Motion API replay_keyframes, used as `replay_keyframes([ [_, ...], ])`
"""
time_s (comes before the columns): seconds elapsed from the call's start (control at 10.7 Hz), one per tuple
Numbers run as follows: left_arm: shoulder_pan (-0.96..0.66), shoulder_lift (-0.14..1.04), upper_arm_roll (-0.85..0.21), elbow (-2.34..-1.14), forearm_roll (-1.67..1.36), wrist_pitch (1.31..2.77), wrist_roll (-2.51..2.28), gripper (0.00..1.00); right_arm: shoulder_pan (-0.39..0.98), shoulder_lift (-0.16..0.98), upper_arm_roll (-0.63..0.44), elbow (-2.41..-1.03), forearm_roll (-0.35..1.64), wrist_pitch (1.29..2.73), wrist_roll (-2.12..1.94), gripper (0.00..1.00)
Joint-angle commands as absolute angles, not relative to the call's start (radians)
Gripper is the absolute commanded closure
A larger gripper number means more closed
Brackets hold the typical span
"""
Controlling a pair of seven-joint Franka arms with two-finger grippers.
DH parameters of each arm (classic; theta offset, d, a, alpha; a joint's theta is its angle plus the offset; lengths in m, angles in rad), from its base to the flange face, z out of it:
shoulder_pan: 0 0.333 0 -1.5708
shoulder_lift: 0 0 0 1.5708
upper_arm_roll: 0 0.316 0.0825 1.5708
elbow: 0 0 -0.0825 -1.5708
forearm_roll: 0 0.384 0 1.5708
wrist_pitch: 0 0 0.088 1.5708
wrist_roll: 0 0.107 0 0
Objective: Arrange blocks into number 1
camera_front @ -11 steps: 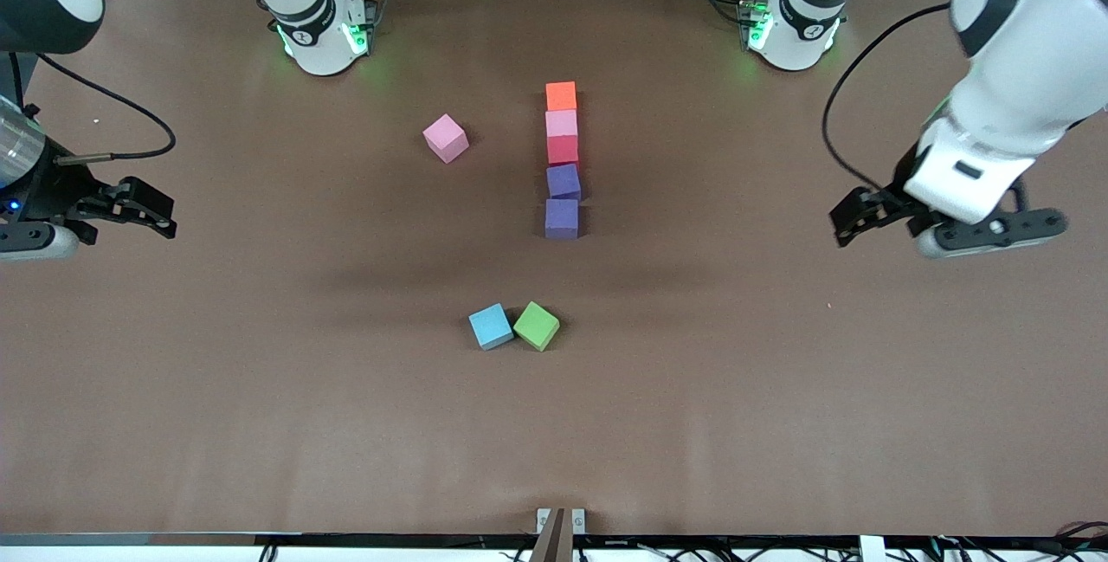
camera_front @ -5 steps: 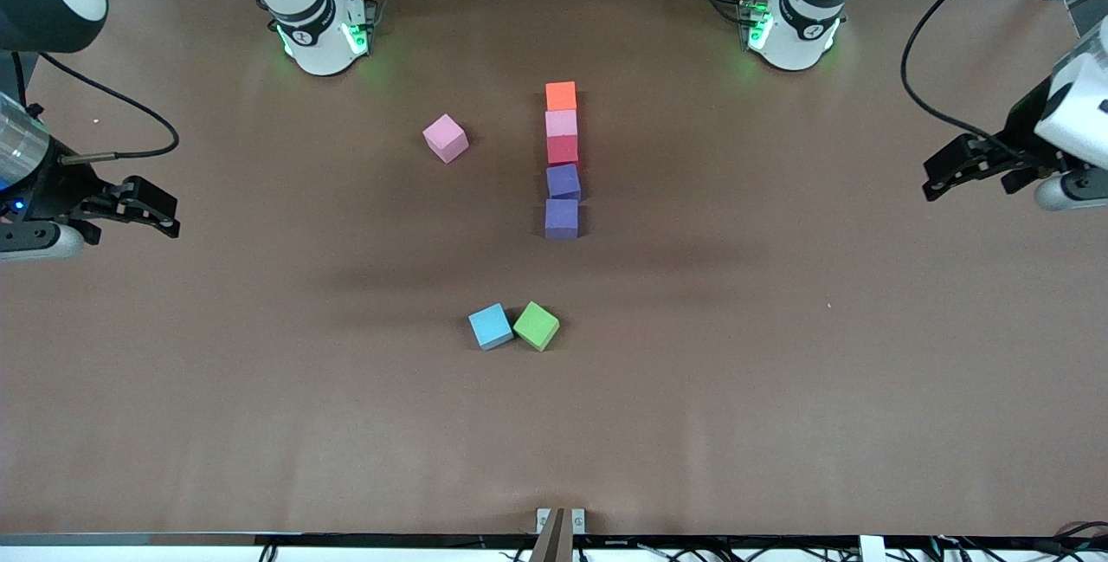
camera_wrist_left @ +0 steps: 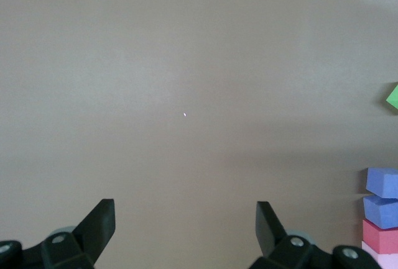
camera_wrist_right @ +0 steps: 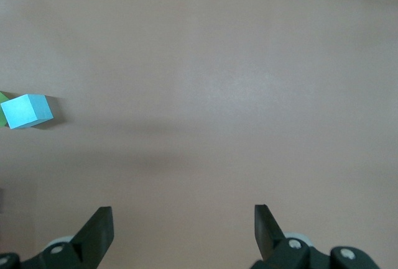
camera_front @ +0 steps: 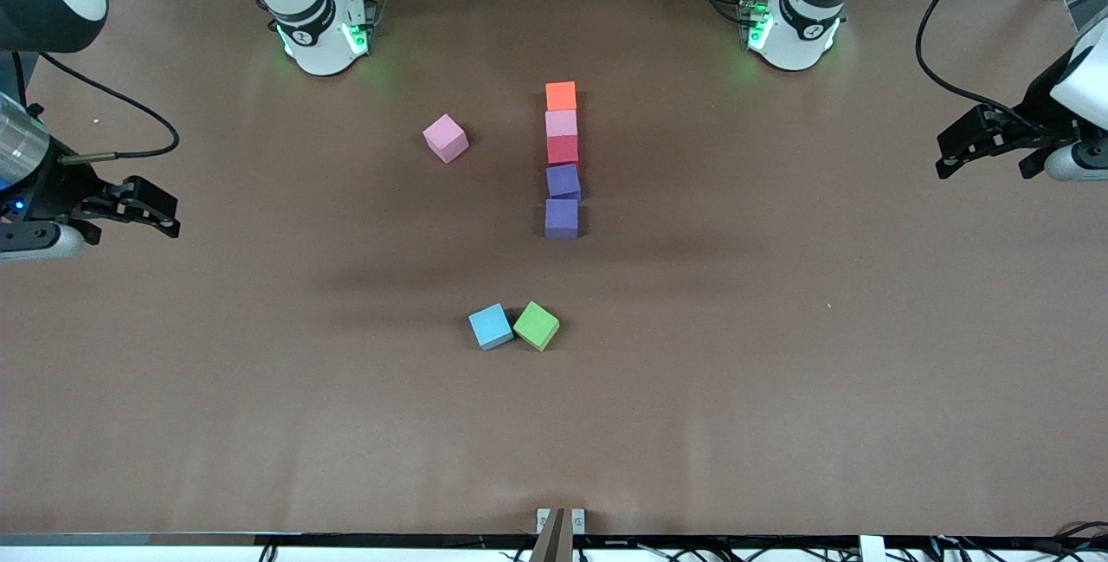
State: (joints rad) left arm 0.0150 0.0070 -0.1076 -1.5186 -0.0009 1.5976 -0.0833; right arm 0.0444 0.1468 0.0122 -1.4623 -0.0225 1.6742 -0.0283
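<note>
Five blocks lie in one straight line at mid-table: orange (camera_front: 561, 95) farthest from the front camera, then pink (camera_front: 561, 123), red (camera_front: 562, 149), purple (camera_front: 563, 181) and a second purple (camera_front: 561, 218). A loose pink block (camera_front: 445, 138) sits beside the line, toward the right arm's end. A blue block (camera_front: 491, 326) and a green block (camera_front: 537, 326) touch each other, nearer to the camera. My left gripper (camera_front: 985, 168) hangs open and empty over bare table at its own end. My right gripper (camera_front: 130, 229) is open and empty over its end. The left wrist view catches the purple blocks (camera_wrist_left: 382, 182). The blue block (camera_wrist_right: 28, 110) shows in the right wrist view.
The brown table (camera_front: 779, 371) is one flat surface. The two arm bases (camera_front: 320, 34) stand along its edge farthest from the front camera. A cable loops from each wrist.
The left arm has swung out from nearer the table's middle to its own end of the table. The right arm and all the blocks have stayed put.
</note>
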Motion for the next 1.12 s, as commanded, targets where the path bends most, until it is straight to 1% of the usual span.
replay_keyframes([
  [0.0, 0.017, 0.0, -0.101, -1.513, -0.029, 1.582, -0.058, 0.0, 0.031, 0.144, 0.026, -1.454, -0.02, 1.663, -0.032, 0.0],
  [1.03, 0.005, 0.002, -0.107, -1.514, -0.017, 1.582, -0.058, 0.0, 0.021, 0.153, 0.023, -1.457, -0.02, 1.663, -0.034, 0.0],
])
